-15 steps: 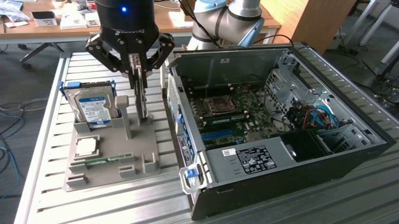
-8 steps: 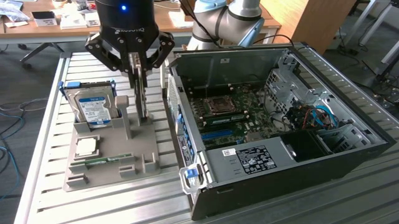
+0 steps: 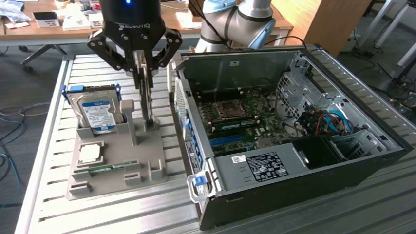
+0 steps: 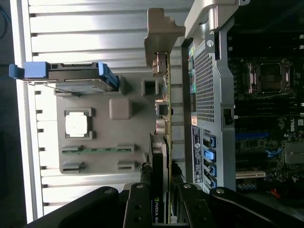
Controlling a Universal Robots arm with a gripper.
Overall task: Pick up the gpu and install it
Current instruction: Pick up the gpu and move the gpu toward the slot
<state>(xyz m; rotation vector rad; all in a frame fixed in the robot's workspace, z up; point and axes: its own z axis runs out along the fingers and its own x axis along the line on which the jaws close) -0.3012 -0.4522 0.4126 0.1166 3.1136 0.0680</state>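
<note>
Green board, dark cooler: the gpu [image 4: 164, 137] hangs on edge above the grey holder [image 3: 123, 163], at nine o'clock from the case [image 3: 338, 183] in the exterior view, my gripper [image 3: 143, 80] clenched across its top. Light, stiff, fragile, I judge; best pinched flat-faced, clear of connectors.

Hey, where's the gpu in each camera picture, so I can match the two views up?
Exterior view: the gpu stands upright, edge-on, clamped in the gripper, between the hard drive and the computer case.
Wrist view: the gpu runs edge-on from the gripper to its silver bracket, between the gray holder and the computer case.
Shared landmark: the hard drive with its blue rails.
</note>
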